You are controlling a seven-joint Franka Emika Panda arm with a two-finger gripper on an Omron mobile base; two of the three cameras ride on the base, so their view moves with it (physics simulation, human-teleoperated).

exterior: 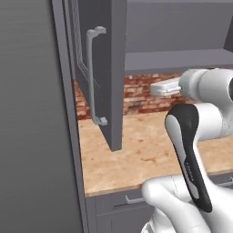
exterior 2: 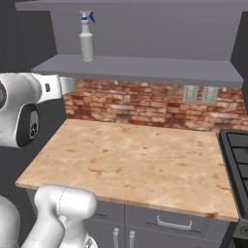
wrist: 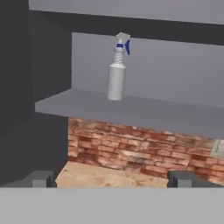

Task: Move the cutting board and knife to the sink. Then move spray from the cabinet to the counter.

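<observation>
The spray [exterior 2: 87,41] stands upright on the grey shelf [exterior 2: 145,69] of the open cabinet [exterior: 102,68], a slim pale bottle with a white trigger head and blue tip. In the hand view the spray [wrist: 117,74] is ahead of and above my gripper [wrist: 111,179]. The gripper is open, its two dark fingertips [wrist: 41,178] wide apart and empty, still well short of the shelf [wrist: 131,109]. The beige counter [exterior 2: 135,160] lies bare below. The cutting board, knife and sink are out of view.
The cabinet door with its long bar handle [exterior: 93,75] hangs open to the left of my arm. A brick backsplash [exterior 2: 145,104] with two outlets [exterior 2: 198,94] runs behind the counter. A black stove [exterior 2: 237,160] borders the counter's right end, with drawer fronts [exterior 2: 169,220] below.
</observation>
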